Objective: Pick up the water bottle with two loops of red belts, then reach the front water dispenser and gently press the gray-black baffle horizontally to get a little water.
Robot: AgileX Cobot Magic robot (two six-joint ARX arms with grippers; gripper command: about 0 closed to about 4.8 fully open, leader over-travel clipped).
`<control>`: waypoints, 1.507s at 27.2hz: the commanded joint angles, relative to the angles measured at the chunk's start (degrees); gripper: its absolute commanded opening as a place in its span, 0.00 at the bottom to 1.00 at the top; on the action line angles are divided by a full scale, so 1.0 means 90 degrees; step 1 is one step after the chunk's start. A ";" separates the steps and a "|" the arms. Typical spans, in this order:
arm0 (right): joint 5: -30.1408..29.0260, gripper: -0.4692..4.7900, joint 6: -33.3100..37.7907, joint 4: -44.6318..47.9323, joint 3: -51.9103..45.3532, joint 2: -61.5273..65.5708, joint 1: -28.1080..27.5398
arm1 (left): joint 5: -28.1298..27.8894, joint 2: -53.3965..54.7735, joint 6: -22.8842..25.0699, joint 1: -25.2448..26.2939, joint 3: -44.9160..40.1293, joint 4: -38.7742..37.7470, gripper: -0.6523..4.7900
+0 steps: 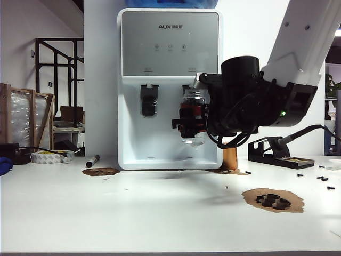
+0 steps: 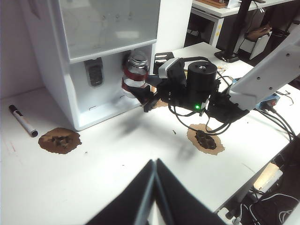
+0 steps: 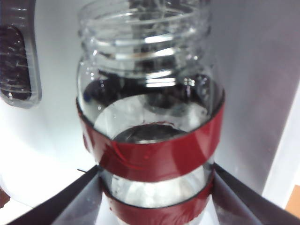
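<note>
The water bottle [image 1: 193, 118], clear glass with two red bands, hangs upright inside the white water dispenser's [image 1: 169, 80] right-hand tap bay. My right gripper [image 1: 186, 121] is shut on it, one finger on each side of its lower body. In the right wrist view the bottle [image 3: 150, 117] fills the frame between the dark fingers [image 3: 82, 199]. The gray-black baffle is hidden behind the bottle's neck. The other, left-hand paddle [image 1: 149, 101] stands free. In the left wrist view my left gripper [image 2: 154, 162] is shut and empty, hovering above the table well in front of the dispenser [image 2: 108, 47].
A black marker [image 1: 92, 160] and a tape roll [image 1: 50, 156] lie left of the dispenser. A copper cylinder [image 1: 229, 158] stands by its right corner. A black stand [image 1: 273, 152] sits further right. Brown paper patches with dark pieces [image 1: 273, 200] and loose screws lie on the white table.
</note>
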 commanded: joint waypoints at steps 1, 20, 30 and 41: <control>0.0049 0.09 0.0024 0.0231 -0.0155 -0.0131 -0.0010 | 0.0027 0.0010 0.0034 0.0012 0.0032 0.0053 0.12; -0.0593 0.09 -0.0010 0.0085 -0.1212 -0.1056 0.0223 | 0.0027 -0.0010 0.0034 0.0012 0.0032 0.0053 0.12; -0.0563 0.09 -0.0010 0.0933 -0.3002 -0.2188 0.0257 | 0.0022 -0.0022 0.0034 0.0012 0.0032 0.0044 0.12; -0.0423 0.09 -0.0041 0.0950 -0.4541 -0.3436 0.0325 | 0.0954 -0.0029 0.0311 0.0005 0.0034 -0.0435 0.12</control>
